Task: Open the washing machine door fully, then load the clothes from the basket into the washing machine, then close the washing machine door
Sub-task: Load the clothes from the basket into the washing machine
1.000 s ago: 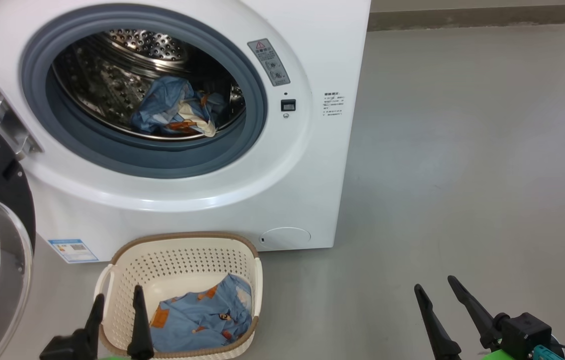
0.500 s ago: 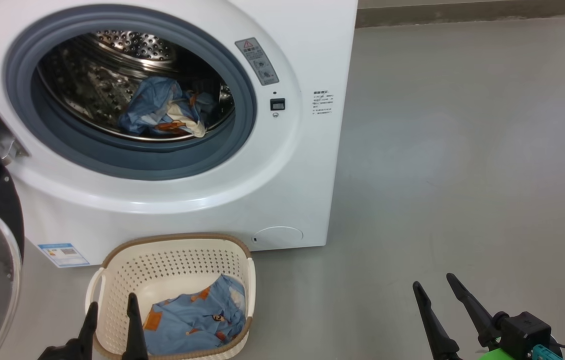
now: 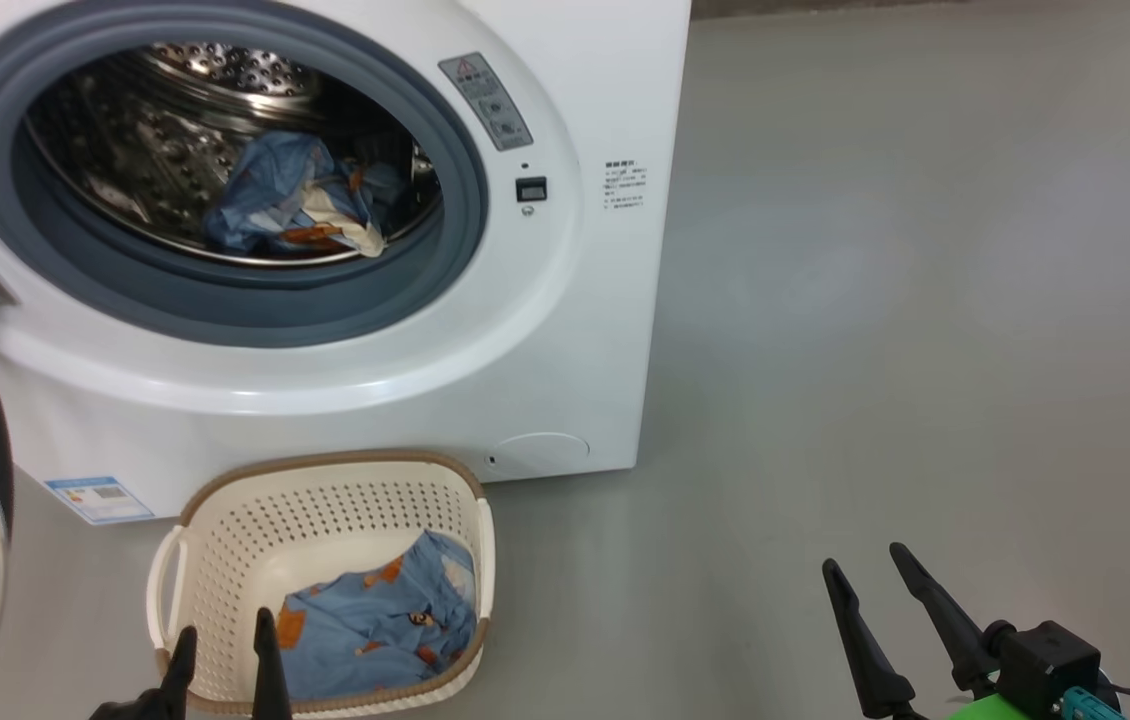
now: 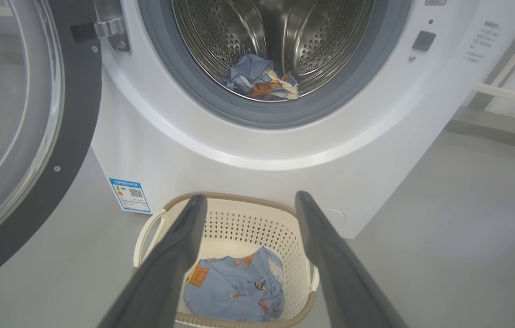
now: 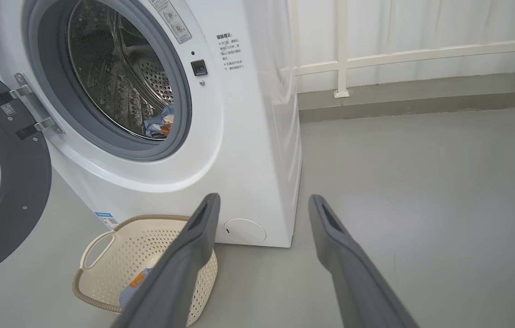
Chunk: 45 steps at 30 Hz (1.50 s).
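The white washing machine (image 3: 565, 330) stands with its black round door (image 4: 75, 136) swung wide to the left. A bundle of blue printed clothes (image 3: 285, 200) lies in the steel drum. The cream basket (image 3: 215, 545) sits on the floor before the machine and holds a light-blue garment (image 3: 375, 625) with orange figures. My left gripper (image 3: 222, 628) hangs open over the basket's near rim, empty; in the left wrist view its fingers (image 4: 180, 246) frame the basket (image 4: 239, 223). At the lower right my right gripper (image 3: 863, 562) is open and empty above bare floor.
Grey floor (image 3: 925, 300) stretches to the right of the machine. A white railing (image 5: 376, 54) and a low ledge run behind it. A blue label (image 3: 97, 497) and a round service flap (image 3: 540, 452) mark the machine's lower front.
The head camera has shifted, so the machine and basket slide left and slightly up in the picture. Both grippers stay open and empty, hardly moved.
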### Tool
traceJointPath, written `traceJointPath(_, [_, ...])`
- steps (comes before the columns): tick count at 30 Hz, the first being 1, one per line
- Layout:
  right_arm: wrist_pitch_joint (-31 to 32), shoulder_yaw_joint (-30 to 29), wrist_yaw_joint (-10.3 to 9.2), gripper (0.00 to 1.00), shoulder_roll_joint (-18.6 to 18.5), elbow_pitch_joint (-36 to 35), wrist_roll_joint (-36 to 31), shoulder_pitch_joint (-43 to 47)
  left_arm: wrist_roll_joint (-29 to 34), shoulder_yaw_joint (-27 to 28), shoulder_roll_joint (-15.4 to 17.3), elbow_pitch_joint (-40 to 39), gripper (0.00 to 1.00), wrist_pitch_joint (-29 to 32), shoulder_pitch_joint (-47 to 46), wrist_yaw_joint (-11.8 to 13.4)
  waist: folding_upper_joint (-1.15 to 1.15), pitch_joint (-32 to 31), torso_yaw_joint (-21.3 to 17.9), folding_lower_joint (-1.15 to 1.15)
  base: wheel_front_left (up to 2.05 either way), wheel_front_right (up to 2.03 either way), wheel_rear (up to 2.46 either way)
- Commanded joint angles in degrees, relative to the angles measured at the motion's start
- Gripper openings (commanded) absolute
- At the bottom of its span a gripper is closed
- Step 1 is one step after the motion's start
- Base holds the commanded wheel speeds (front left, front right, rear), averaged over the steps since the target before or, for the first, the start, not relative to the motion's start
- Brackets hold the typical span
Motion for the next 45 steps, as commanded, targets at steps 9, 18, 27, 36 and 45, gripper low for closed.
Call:
traceJointPath(9, [-0.7, 3.0, 0.09, 1.00, 0.7, -1.7, -0.3, -5.1, -1.6, 2.1, 2.1, 9.6, 1.00, 2.8, -9.6, -2.1, 0.00, 9.6, -2.7, 0.00, 0.00, 0.00, 0.00])
traceJointPath(18, [-0.7, 6.4, 0.09, 1.00, 0.8, -2.0, 0.3, -12.8, -7.7, 5.0, 6.2, 22.3, 1.00, 14.2, -24.8, -5.1, 0.00, 23.5, -5.9, 0.00, 0.00, 0.00, 0.00])
traceJointPath(27, [-0.7, 8.6, 0.09, 1.00, 1.2, -1.6, 0.9, -17.7, -8.5, 5.4, 10.9, 34.5, 1.00, 20.2, -37.5, -5.6, 0.00, 33.0, -9.4, 0.00, 0.00, 0.00, 0.00])
traceJointPath(36, [-0.7, 9.3, 0.09, 1.00, 0.7, -2.2, 1.2, -19.8, -13.0, 8.0, 11.6, 45.0, 1.00, 23.3, -46.7, -7.0, 0.00, 39.0, -11.0, 0.00, 0.00, 0.00, 0.00])
traceJointPath(45, [-0.7, 10.1, 0.09, 1.00, -0.4, -3.5, 1.2, -20.5, -14.2, 8.6, 14.0, 51.8, 1.00, 26.2, -54.8, -5.9, 0.00, 45.4, -12.2, 0.00, 0.00, 0.00, 0.00])
